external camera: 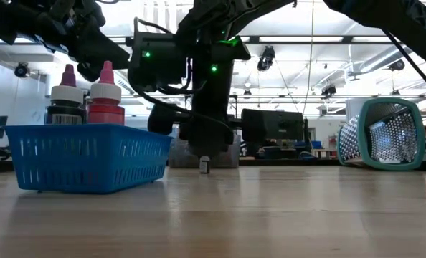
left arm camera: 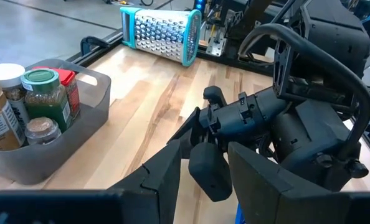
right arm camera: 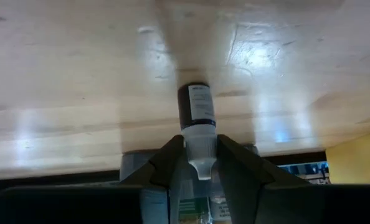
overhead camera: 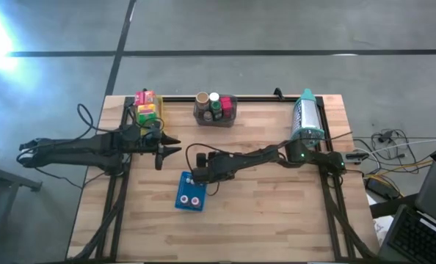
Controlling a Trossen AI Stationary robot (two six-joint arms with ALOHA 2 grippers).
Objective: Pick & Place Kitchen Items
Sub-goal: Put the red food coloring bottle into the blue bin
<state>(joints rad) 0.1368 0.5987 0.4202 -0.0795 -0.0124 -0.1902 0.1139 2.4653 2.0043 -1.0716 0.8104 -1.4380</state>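
The right gripper (overhead camera: 191, 178) sits low in the middle of the high view, right at the top edge of a blue basket (overhead camera: 189, 192). In the right wrist view its jaws sit on both sides of a tiny dark bottle (right arm camera: 197, 121) with a white cap, close against the cap; I cannot tell if they are squeezing it or just letting go. The bottle stands on the wooden surface (overhead camera: 262, 213).

In the low view the blue basket (external camera: 84, 156) is at the left of the frame, and two little bottles stand in it: a dark one (external camera: 67, 99) and a red one (external camera: 106, 97).

The left gripper (overhead camera: 168, 148) hangs left of the middle in the high view, over the surface. Its jaws are a little apart and hold nothing.

At the top middle of the high view is a grey bin (overhead camera: 215, 111) with small jars in it. At the top left is a pile of yellow, green and pink boxes (overhead camera: 146, 107). At the upper right a teal grater (overhead camera: 307, 117) lies on its side.
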